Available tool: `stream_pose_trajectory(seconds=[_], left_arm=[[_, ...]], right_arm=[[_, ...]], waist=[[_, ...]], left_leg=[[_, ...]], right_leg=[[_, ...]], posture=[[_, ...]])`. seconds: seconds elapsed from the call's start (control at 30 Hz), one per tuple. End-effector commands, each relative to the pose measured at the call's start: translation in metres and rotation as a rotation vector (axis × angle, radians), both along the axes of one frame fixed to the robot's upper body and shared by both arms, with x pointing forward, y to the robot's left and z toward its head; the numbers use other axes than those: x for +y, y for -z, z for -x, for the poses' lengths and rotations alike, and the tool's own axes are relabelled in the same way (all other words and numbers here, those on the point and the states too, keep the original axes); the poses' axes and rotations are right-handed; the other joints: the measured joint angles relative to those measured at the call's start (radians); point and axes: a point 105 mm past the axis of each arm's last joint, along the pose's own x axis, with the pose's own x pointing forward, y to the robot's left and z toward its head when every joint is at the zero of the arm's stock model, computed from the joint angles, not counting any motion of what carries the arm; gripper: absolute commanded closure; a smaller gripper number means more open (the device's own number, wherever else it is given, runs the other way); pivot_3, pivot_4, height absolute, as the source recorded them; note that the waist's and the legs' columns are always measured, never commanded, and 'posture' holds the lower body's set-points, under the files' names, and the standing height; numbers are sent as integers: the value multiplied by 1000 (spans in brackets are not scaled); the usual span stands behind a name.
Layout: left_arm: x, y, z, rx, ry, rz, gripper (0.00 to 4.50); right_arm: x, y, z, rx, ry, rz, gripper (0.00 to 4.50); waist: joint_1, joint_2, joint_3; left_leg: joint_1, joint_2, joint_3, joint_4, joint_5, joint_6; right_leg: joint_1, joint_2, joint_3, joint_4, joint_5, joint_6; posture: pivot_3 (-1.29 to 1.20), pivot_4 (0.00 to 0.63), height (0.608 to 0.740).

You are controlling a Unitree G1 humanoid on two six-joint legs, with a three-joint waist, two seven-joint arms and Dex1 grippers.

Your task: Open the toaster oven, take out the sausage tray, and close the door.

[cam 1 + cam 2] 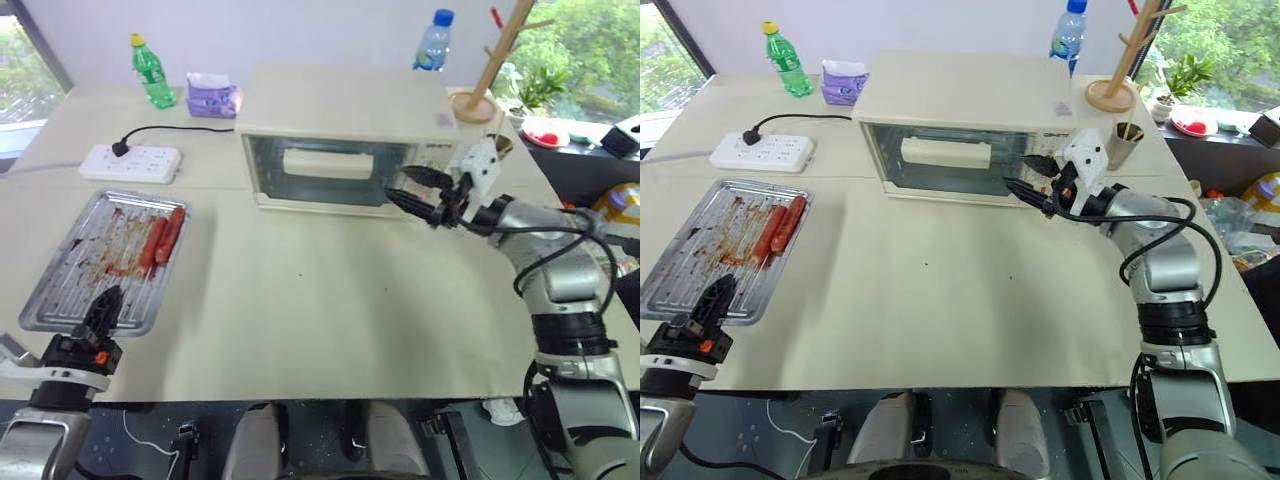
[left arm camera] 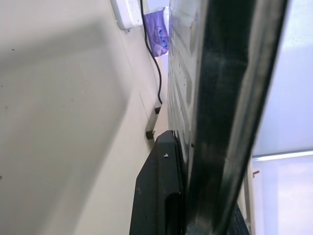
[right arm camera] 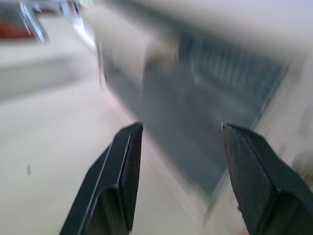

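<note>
Tray (image 1: 105, 262) is out, held above the table (image 1: 320, 300) at the robot's left, well apart from the oven (image 1: 345, 135), with a few sausages (image 1: 160, 240) lying in its ribbed, greasy bottom. Left gripper (image 1: 103, 305) is clamped shut on the tray's near rim — the left wrist view shows the rim edge pinched between its fingers (image 2: 159, 196). Right gripper (image 1: 420, 195) sits level at the oven's front right, just before the glass door (image 1: 320, 170), jaws parted about halfway and holding nothing; the right wrist view shows both fingers (image 3: 122, 171) spread with the glass ahead. Door looks up against the oven front, the white bar handle (image 1: 318, 162) showing across the glass, though whether it is fully latched cannot be told. Judged stage: closing the door or finishing that push. Risks from here: the open fingers could snag the handle or the door frame on the way out and drag the door open again; a push on the right edge alone could skew or slide the light oven back toward the mug tree (image 1: 490, 60); and the left gripper, if it pulls or tilts while clamped, could tip the tray and roll the sausages off — it is held near the table's front edge.
</note>
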Motion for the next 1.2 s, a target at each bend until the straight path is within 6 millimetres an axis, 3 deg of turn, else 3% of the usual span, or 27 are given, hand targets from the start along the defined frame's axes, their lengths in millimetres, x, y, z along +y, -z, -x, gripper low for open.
stream_pose_trajectory(seconds=[0.03,0.27,0.33,0.43,0.57,0.9,1.2], left_arm=[[-16,-15,-4,-32,90,-57,4500],[-31,-10,-13,23,390,-200,4500],[-29,-8,-16,46,509,-232,4500],[-25,-10,-21,59,630,-238,4500],[-35,-12,-32,56,779,-205,4500],[-81,4,-46,92,1111,-92,4500],[-110,10,-82,100,1256,-109,4500]], right_arm=[[5,14,24,17,-83,66,1941],[-9,20,47,78,-153,139,1941],[-17,19,53,114,-164,146,1409],[-24,18,59,131,-164,171,88],[-36,14,60,129,-106,184,34],[-57,7,78,141,-19,232,34],[-68,7,96,159,54,239,34]], waist=[[3,1,0],[-5,2,1],[-3,2,1],[-1,4,1],[0,4,2],[-1,5,2],[0,4,2]], left_leg=[[0,0,0,0,0,0],[1,0,1,1,0,0],[1,1,1,1,0,0],[0,1,1,-1,0,0],[-1,1,1,-1,0,0],[-1,0,2,-1,0,0],[-1,-1,2,-1,0,-1]], right_leg=[[0,0,0,0,0,0],[0,-1,1,-2,1,-1],[0,0,1,-1,1,-1],[-3,2,1,0,0,-1],[-4,0,1,0,0,-1],[-4,0,1,0,0,0],[-3,0,1,1,0,0]], posture=[[0,150,722],[0,150,722],[0,150,722],[0,150,722],[0,150,722],[0,150,722],[0,150,722]])
